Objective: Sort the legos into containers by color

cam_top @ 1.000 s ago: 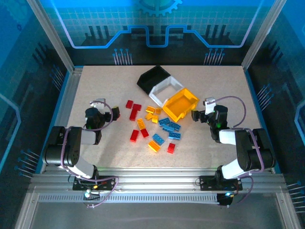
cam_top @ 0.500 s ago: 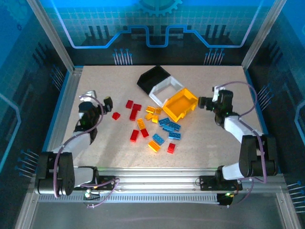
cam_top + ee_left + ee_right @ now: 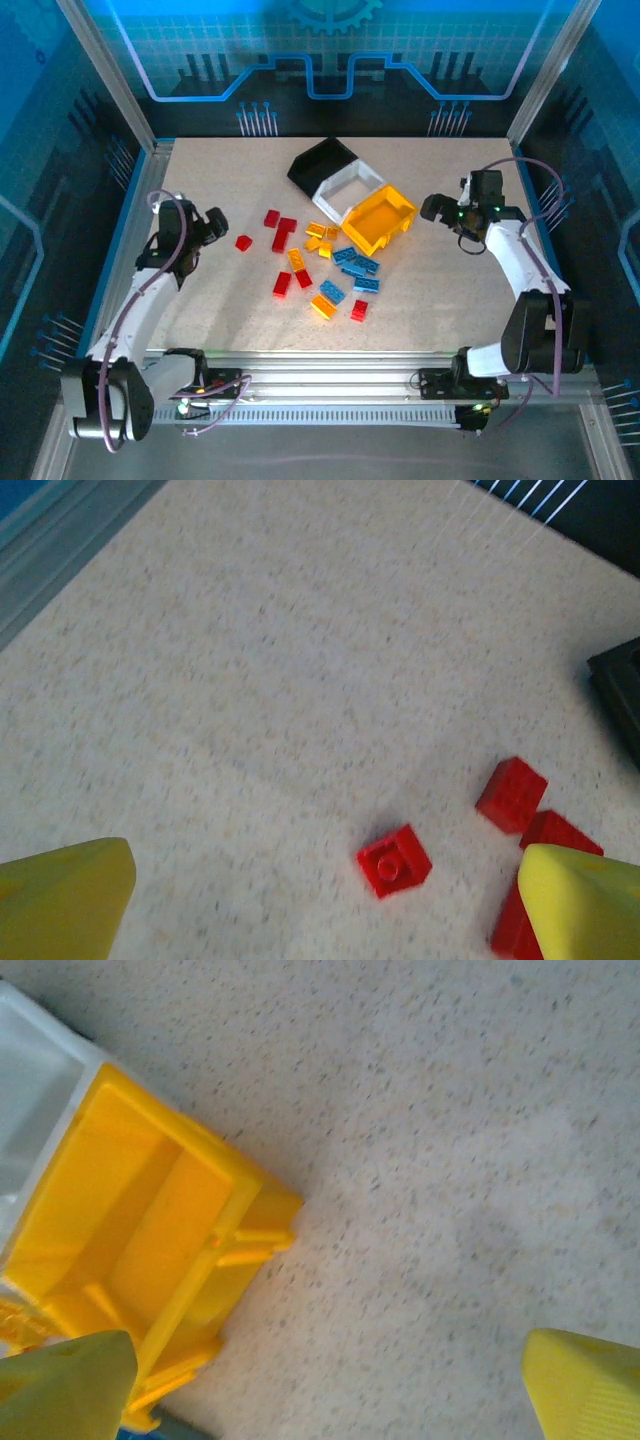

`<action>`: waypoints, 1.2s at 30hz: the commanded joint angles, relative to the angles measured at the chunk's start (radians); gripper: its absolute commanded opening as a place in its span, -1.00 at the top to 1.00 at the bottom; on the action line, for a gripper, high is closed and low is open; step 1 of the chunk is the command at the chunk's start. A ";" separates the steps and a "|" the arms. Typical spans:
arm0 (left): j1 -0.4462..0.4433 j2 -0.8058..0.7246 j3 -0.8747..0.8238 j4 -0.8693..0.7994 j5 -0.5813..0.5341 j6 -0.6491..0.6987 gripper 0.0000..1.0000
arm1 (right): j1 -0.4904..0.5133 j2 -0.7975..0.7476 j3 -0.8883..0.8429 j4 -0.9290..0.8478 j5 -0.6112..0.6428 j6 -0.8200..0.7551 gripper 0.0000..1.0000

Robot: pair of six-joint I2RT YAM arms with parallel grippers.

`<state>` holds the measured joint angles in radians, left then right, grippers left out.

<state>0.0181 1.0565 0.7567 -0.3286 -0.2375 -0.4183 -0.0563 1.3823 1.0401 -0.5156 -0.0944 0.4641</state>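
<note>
Top external view: I am holding my left pincer [image 3: 214,218] and right pincer [image 3: 433,208] wide apart and empty, on opposite sides of the speckled beige table [image 3: 200,300].
The small glossy red, blue and yellow-orange plastic bricks [image 3: 322,268] are lying loose on the table, just in front of three joined open-topped plastic bins: the black bin [image 3: 322,163], the white bin [image 3: 350,187] and the yellow bin [image 3: 382,220]. In my left wrist view, a lone red square brick [image 3: 394,860] is sitting between my yellow fingers [image 3: 60,900], touching neither. In my right wrist view, the yellow bin [image 3: 150,1240] is lying near one finger.
</note>
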 commanded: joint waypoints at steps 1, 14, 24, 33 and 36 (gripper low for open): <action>-0.006 -0.027 0.076 -0.202 0.054 -0.050 -0.98 | 0.003 -0.063 0.035 -0.121 -0.078 0.059 -1.00; -0.085 -0.012 0.127 -0.326 0.253 -0.028 -0.98 | 0.149 -0.149 0.048 -0.330 -0.023 0.058 -1.00; -0.170 0.029 0.141 -0.331 0.382 -0.045 -0.98 | 0.214 -0.152 0.072 -0.408 0.010 0.043 -1.00; -0.242 0.062 0.136 -0.322 0.446 -0.058 -0.98 | 0.302 -0.159 0.049 -0.414 0.048 0.070 -1.00; -0.267 0.067 0.139 -0.333 0.449 -0.074 -0.98 | 0.324 -0.154 0.040 -0.409 0.040 0.088 -1.00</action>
<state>-0.2272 1.1137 0.8635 -0.6319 0.1715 -0.4641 0.2443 1.2427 1.0824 -0.8989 -0.0601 0.5243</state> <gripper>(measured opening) 0.989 0.999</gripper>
